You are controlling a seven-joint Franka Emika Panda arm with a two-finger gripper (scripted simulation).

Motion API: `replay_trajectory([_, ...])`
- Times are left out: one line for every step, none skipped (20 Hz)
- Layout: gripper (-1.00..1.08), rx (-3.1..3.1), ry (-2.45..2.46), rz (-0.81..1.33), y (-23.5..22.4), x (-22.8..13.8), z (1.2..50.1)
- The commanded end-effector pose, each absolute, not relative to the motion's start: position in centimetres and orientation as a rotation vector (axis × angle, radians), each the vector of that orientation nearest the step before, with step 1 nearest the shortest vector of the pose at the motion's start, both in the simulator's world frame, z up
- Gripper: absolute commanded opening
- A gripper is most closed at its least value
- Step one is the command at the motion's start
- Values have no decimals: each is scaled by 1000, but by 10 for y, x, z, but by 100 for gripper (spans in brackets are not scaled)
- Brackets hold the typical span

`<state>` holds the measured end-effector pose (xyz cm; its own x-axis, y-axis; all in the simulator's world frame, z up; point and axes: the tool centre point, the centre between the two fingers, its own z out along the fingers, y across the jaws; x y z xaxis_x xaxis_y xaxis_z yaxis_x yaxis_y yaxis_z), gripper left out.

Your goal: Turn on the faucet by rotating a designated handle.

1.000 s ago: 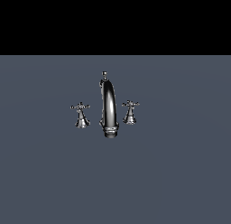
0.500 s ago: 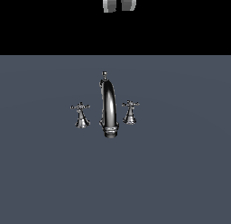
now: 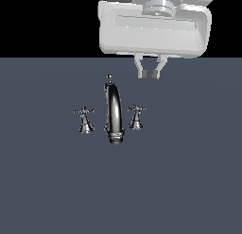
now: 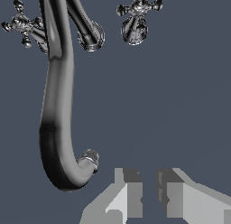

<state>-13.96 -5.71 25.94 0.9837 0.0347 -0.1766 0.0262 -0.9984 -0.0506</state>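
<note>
The chrome faucet's arched spout (image 3: 113, 112) stands mid-floor between two small cross handles. The handle (image 3: 136, 117) is the one on the exterior view's right, its cross slightly tilted; its twin (image 3: 84, 120) stands on the left. My gripper (image 3: 147, 74) hangs high above the handle and slightly to its right, touching nothing. Its fingers (image 3: 141, 73) point down, almost shut with a narrow gap, and hold nothing. In the wrist view the handle (image 4: 137, 13) is far from my gripper (image 4: 150, 179), and the spout (image 4: 58, 110) curves close by.
The faucet set stands on a plain dark grey floor (image 3: 189, 181). The twin handle also shows in the wrist view (image 4: 20, 23). No other objects are in view.
My hand has come down into the exterior view from its top edge, now showing its body and both fingers. The faucet and both handles have not moved.
</note>
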Motion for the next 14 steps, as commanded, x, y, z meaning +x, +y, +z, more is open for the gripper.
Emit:
replay_trajectory([-35,-3074,-66,143,-63,-94,256])
replay_trajectory([-38,-3068,-121,184,-43,-95,230])
replay_trajectory([-25,-3069,-23,139,-61,-82,226])
replay_trajectory([-13,-3061,-66,115,-41,-68,218])
replay_trajectory([1,-3047,1,99,-49,-61,205])
replay_trajectory([-14,-3023,59,73,-46,-52,194])
replay_trajectory([-4,-3037,172,63,-80,-48,183])
replay_trajectory([-37,-3020,224,29,-73,-30,180])
replay_trajectory([-33,-3036,267,48,-72,-26,167])
replay_trajectory([-27,-3009,365,-9,-76,-11,159])
replay_trajectory([-40,-2983,508,35,-97,-31,133])
replay_trajectory([-40,-2978,534,43,-106,-33,129])
replay_trajectory([-64,-2978,484,-24,-83,-5,132])
replay_trajectory([79,-2991,581,-1,-105,-8,116])
